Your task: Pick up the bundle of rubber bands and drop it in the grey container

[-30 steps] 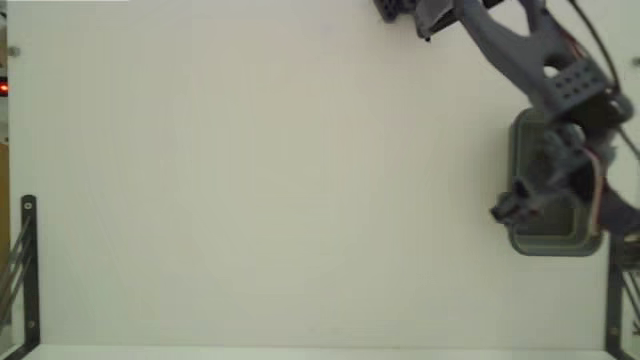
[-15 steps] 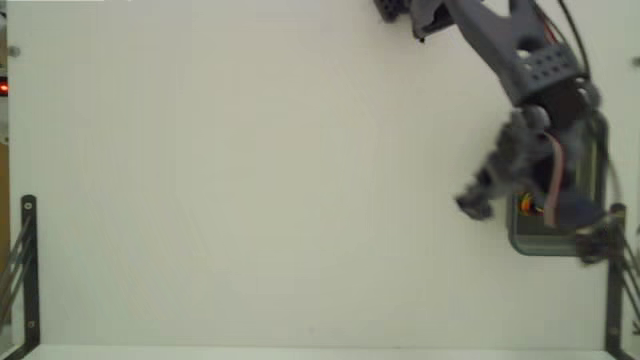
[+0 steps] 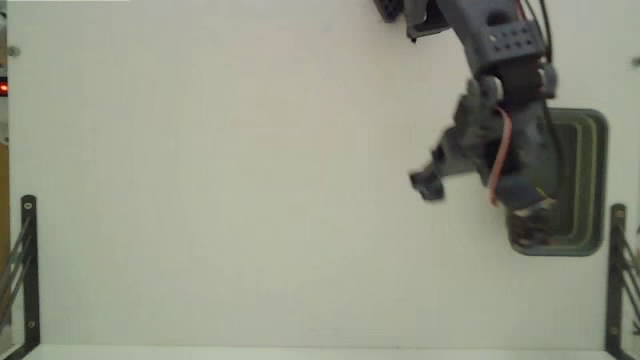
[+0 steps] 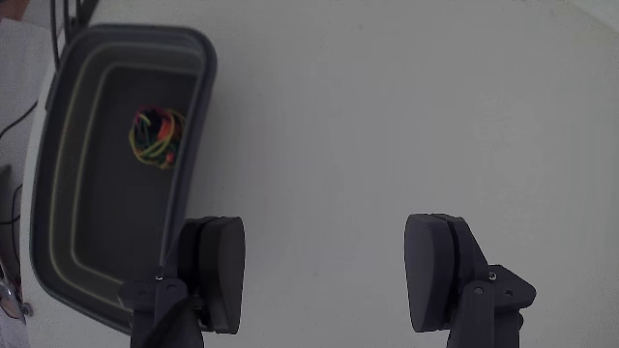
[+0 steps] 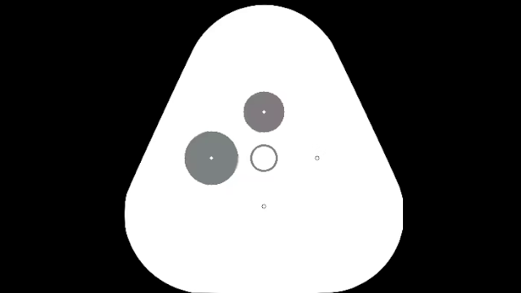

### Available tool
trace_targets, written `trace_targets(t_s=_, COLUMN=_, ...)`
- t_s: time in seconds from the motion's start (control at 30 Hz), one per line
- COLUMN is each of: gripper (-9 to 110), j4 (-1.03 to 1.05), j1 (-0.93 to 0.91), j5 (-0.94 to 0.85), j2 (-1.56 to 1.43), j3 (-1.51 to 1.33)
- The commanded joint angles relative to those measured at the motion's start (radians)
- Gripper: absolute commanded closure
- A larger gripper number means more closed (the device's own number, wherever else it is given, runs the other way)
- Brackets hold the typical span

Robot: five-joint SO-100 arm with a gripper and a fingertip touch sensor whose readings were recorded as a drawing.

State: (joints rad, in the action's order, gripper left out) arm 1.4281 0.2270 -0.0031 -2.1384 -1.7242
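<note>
Since a second ago, the arm has swung off the tub toward the table's middle, uncovering it. Now the small knotty bundle of yellow, red and green rubber bands lies on the floor of the rectangular grey-green plastic container, near the table's right edge in the fixed view. Beside it, over bare white table, the dark pincer hangs spread and empty.

Grey arm, red wire, dark claw pads.
</note>
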Motion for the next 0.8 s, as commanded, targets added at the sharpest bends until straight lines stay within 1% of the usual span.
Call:
trace_targets(t_s=0.0, gripper=-9, j4=0.001, j1=-0.041, j5=0.003, j2=-0.098, j3=-0.033)
trace_targets(t_s=0.77, gripper=-9, j4=0.002, j1=-0.211, j5=0.003, j2=-0.320, j3=-0.254)
